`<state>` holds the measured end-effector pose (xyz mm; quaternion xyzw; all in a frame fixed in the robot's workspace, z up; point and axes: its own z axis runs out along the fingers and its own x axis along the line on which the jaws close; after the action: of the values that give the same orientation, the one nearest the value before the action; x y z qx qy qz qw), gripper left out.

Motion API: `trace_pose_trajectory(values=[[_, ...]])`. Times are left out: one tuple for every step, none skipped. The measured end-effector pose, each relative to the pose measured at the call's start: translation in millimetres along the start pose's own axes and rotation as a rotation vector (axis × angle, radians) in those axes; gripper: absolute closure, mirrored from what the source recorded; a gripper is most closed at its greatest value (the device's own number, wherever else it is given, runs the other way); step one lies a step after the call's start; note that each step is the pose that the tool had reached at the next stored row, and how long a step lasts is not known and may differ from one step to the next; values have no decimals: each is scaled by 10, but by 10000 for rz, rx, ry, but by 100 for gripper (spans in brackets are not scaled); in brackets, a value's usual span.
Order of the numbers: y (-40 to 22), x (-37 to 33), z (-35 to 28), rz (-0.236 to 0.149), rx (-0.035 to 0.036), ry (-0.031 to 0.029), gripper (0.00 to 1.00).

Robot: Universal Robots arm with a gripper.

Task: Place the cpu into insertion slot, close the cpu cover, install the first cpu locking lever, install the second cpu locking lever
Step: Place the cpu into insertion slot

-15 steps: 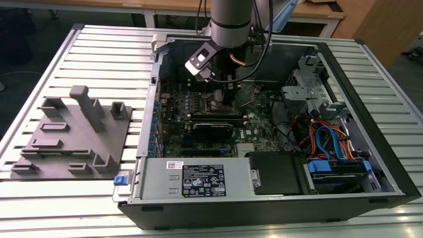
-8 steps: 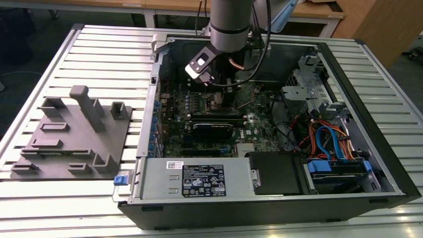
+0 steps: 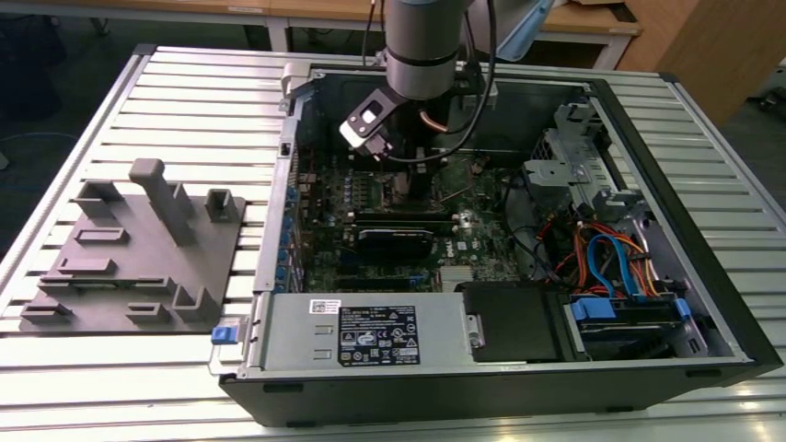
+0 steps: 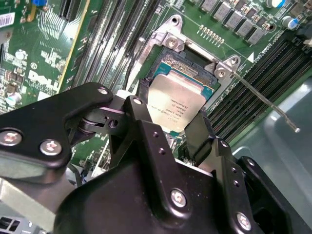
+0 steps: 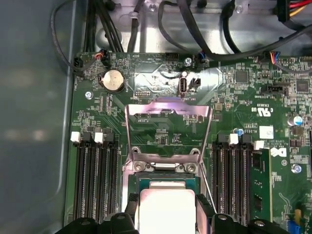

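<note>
The gripper (image 4: 171, 117) pinches the cpu (image 4: 178, 97) by two opposite edges, its face level and directly over the insertion slot (image 4: 191, 66) mid-motherboard, with the cpu cover (image 5: 168, 108) tilted up open along one slot edge.

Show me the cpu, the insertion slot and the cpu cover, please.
cpu (image 4: 178, 105): second wrist view, middle of its silvery top.
insertion slot (image 4: 187, 59): second wrist view, dark rim beside the chip.
cpu cover (image 5: 165, 157): first wrist view, hinge-side bar of the raised frame.
</note>
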<state>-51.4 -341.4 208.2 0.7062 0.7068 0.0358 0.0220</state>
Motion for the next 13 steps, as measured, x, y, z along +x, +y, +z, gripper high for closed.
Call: trace_pose_trajectory(values=[[-3, 1, 7, 29, -1, -2, 46], [-3, 1, 16, 34, -1, -2, 46], [-4, 1, 26, 34, -1, -3, 46], [-5, 2, 39, 35, -1, -3, 46], [-7, 3, 53, 37, -1, -2, 46], [-8, 4, 64, 36, -1, -2, 46], [-8, 5, 73, 37, -1, -3, 46], [-9, 5, 81, 40, -1, -4, 46], [-9, 5, 88, 48, -1, -3, 46], [-10, 5, 94, 57, -1, -4, 46], [-11, 5, 101, 60, -1, -5, 46], [-11, 4, 109, 61, -2, -5, 46], [-12, 4, 118, 62, -1, -5, 46]])
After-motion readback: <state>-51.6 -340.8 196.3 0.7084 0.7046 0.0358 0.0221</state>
